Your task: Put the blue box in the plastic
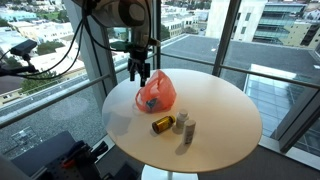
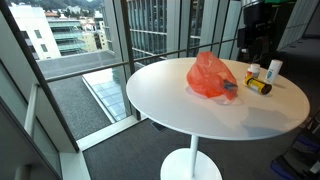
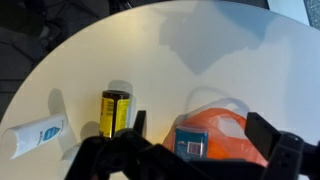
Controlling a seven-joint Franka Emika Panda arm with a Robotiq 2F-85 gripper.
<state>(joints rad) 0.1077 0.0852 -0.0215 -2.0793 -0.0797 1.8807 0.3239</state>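
Observation:
The orange plastic bag point(image 1: 157, 93) lies on the round white table point(image 1: 220, 110); it also shows in an exterior view point(image 2: 208, 75) and in the wrist view point(image 3: 232, 135). The blue box point(image 3: 189, 141) sits in the bag's mouth, with its barcode face showing. It appears as a dark edge at the bag's side in an exterior view point(image 2: 231, 87). My gripper point(image 1: 141, 70) hangs just above the bag, open and empty. In the wrist view its fingers point(image 3: 203, 128) stand either side of the box and bag.
A yellow bottle point(image 1: 161, 125) lies on its side beside the bag, also in the wrist view point(image 3: 114, 112). One small white bottle stands next to it. A white tube point(image 3: 33, 135) stands further off. Glass walls surround the table.

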